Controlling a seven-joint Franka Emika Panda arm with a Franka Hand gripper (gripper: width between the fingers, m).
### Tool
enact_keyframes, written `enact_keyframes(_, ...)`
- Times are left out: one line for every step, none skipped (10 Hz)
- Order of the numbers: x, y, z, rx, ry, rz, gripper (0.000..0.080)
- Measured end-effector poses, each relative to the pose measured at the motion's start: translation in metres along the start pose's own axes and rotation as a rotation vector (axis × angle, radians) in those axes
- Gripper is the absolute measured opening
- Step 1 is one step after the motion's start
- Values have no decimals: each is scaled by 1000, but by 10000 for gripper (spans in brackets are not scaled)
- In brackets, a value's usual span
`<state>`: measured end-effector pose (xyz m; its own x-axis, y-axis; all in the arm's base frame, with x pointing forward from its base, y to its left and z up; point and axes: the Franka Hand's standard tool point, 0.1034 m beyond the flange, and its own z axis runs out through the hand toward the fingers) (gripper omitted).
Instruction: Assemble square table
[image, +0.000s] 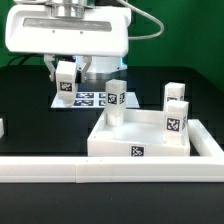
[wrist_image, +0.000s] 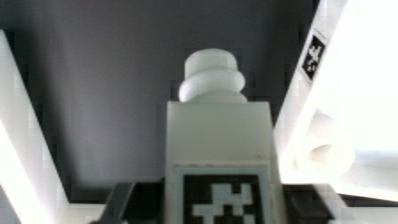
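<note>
Item: square table (image: 140, 143), white slab with raised rim, lying on the black table surface (image: 25, 105) toward the exterior view's right, one tag on its near wall.

Item: legs, white tagged blocks. One leg (image: 116, 101) stands upright at the slab's far corner toward the exterior view's left. A second leg (image: 175, 119) stands upright at the slab's right side, a third (image: 176, 94) just behind it; whether each sits in a socket is hard to tell.

Item: gripper (image: 65, 78), raised above the surface at the exterior view's left, fingers closed on a fourth leg (wrist_image: 219, 140). The wrist view shows this leg's rounded peg pointing away from the camera, its tag between the dark fingers (wrist_image: 125, 200).

Item: marker board (image: 88, 98), flat on the table behind the slab.

Item: white rail fence (image: 60, 171), along the near edge.
</note>
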<state>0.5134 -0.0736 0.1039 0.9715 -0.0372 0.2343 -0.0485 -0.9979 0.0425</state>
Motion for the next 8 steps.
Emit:
enact_keyframes(0,0,0,0,0,0,285)
enact_keyframes(-1,1,1,-3,3,-2,285)
enact_keyframes(-8,4,3,-18,21,-6,285)
enact_keyframes(-10,-6,5,-9,14,9,285)
enact_keyframes(-3,-15,5,-4,26,-7,285)
enact_keyframes(3,-18,3,-10,54,-15,285)
enact_keyframes(6,-24,2,-1,54,-13,285)
enact_keyframes(13,-29,0,-10,97,-26,285)
